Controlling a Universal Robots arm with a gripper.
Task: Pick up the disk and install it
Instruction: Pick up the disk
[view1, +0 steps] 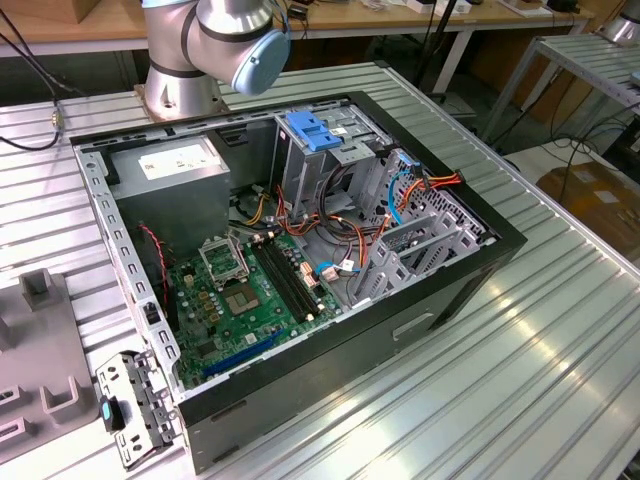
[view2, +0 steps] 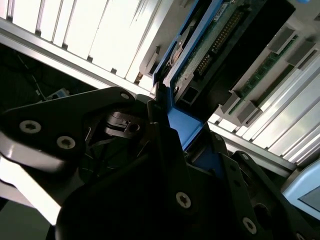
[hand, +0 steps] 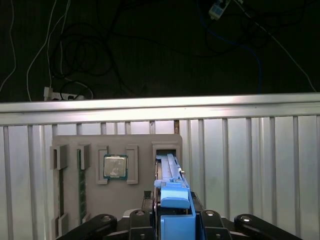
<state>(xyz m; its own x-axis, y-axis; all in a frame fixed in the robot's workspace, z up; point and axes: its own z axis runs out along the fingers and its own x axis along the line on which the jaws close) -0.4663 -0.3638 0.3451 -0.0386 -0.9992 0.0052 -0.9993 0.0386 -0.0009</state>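
Observation:
The disk (hand: 169, 172) stands on edge in a slot of a grey holder plate (hand: 65, 145) on the ribbed table. Its blue side bracket (hand: 174, 197) faces the camera. My gripper (hand: 175, 217) straddles that bracket, with a black finger pressed against each side. In the second wrist view the disk (view2: 215, 40) shows its green circuit board and connector. There its blue bracket (view2: 182, 127) is pinched between the dark fingers of the gripper (view2: 182, 135). The open computer case (view1: 480, 270) lies on the table in the exterior view, with the arm's base (view1: 185, 60) behind it.
The holder plate also carries a processor chip (hand: 115, 166) and a memory stick (hand: 79, 185). Inside the case are a grey power supply (view1: 180, 165), a motherboard (view1: 250, 290), a metal cage topped by a blue latch (view1: 318, 133) and loose cables (view1: 400, 195). The table edge (hand: 160, 104) runs past the plate.

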